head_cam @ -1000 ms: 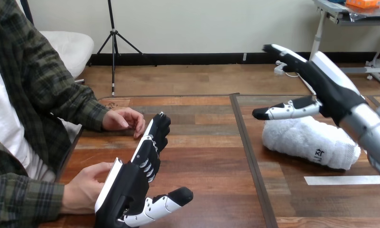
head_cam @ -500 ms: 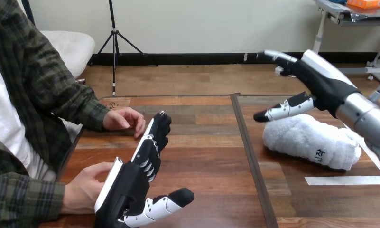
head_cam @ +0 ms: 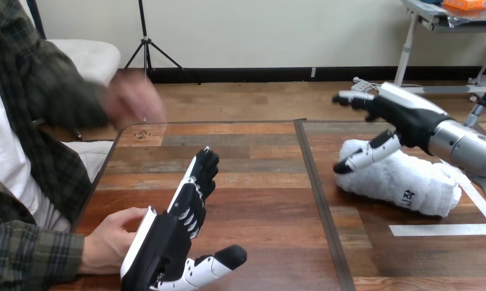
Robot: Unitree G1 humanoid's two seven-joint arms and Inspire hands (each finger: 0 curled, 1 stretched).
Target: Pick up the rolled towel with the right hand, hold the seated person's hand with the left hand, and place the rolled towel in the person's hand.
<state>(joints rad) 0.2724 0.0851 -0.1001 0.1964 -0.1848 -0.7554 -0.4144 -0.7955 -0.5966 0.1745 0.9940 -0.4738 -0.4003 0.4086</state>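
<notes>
Rolled towel (head_cam: 404, 179) lies on the table (head_cam: 258, 200) at right, not yet gripped. Right hand (head_cam: 404, 118) is spread wide over its left end, thumb low against the roll, evidently framing a grasp; it holds nothing. Left hand (head_cam: 167, 236) stands edge-on, fingers straight and empty, just beside the person's lower hand (head_cam: 107, 245), apparently ready to take it. Against a second ago, the right hand has dropped toward the towel and the person's other hand (head_cam: 134, 103) has lifted off the table.

- Towel (head_cam: 404, 182): find it at your right on the table (head_cam: 258, 200); white, rolled, lying on its side.
- Person's hand (head_cam: 110, 242): find it at the near left table edge.
</notes>
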